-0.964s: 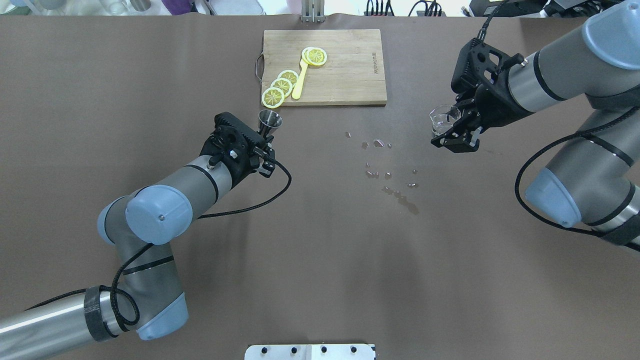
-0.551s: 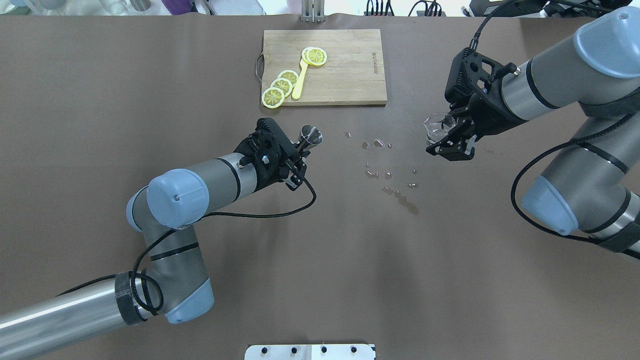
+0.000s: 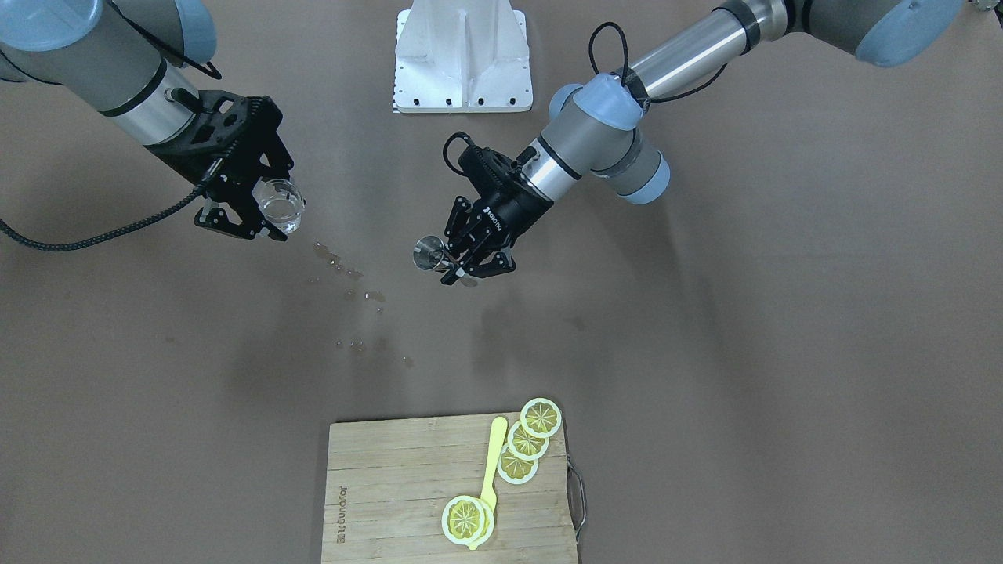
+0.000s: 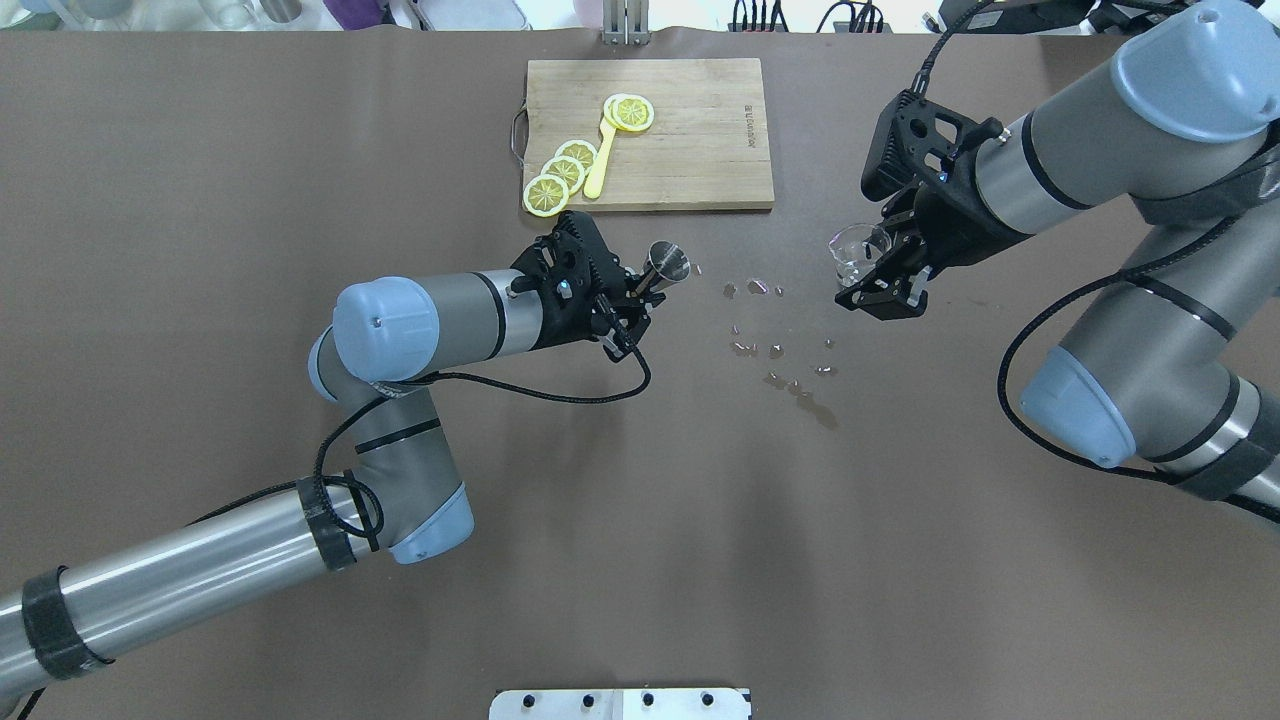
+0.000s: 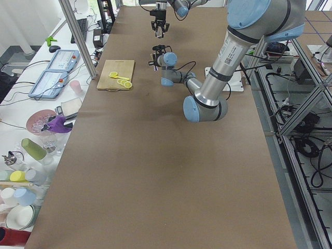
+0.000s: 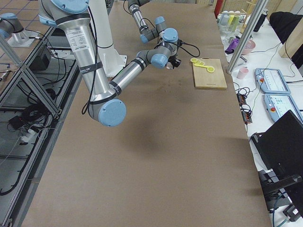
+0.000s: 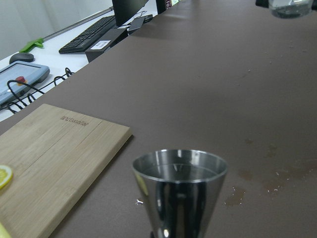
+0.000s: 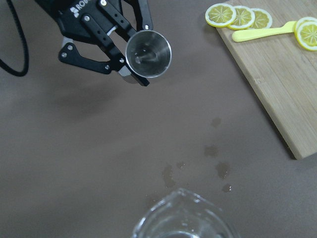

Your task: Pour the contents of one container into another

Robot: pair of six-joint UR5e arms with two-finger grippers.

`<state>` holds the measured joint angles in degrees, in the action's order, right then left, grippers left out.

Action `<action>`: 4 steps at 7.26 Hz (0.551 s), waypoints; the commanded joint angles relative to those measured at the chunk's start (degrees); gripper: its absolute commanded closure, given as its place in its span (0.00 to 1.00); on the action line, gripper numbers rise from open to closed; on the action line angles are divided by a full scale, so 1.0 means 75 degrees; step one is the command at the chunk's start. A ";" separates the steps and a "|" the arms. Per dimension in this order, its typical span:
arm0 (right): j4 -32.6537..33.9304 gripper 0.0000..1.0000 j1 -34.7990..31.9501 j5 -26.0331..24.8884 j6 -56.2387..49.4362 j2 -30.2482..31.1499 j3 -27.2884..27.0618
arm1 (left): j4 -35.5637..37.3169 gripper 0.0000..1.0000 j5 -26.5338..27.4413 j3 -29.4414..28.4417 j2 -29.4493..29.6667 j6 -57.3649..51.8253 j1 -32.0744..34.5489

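Left claw has carried the jigger rightward toward the beaker.

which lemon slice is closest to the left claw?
The slice at the end of the overlapping row, overhanging the cutting board corner nearest the left claw; the others lie farther back.

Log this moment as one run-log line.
left pincer: holds jigger | right pincer: holds glass beaker | pour: not begun | table: droplets

The jigger is left of the glass cup, droplets between them, cutting board behind
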<state>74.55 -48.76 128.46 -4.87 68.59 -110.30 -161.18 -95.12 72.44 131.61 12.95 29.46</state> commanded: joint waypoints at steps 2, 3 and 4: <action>0.1177 1.00 0.0243 -0.0285 -0.0834 -0.0577 -0.0012 | -0.0948 1.00 -0.0873 -0.1102 0.0778 -0.0028 0.0079; 0.1332 1.00 0.0302 -0.0496 -0.1314 -0.0660 0.0000 | -0.1229 1.00 -0.1061 -0.1418 0.0954 -0.0051 0.0079; 0.1647 1.00 0.0302 -0.0510 -0.1319 -0.0766 0.0000 | -0.1487 1.00 -0.1214 -0.1688 0.1118 -0.0074 0.0079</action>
<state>84.18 -46.76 125.43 -13.18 63.89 -110.34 -169.95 -102.60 62.37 138.43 12.59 30.04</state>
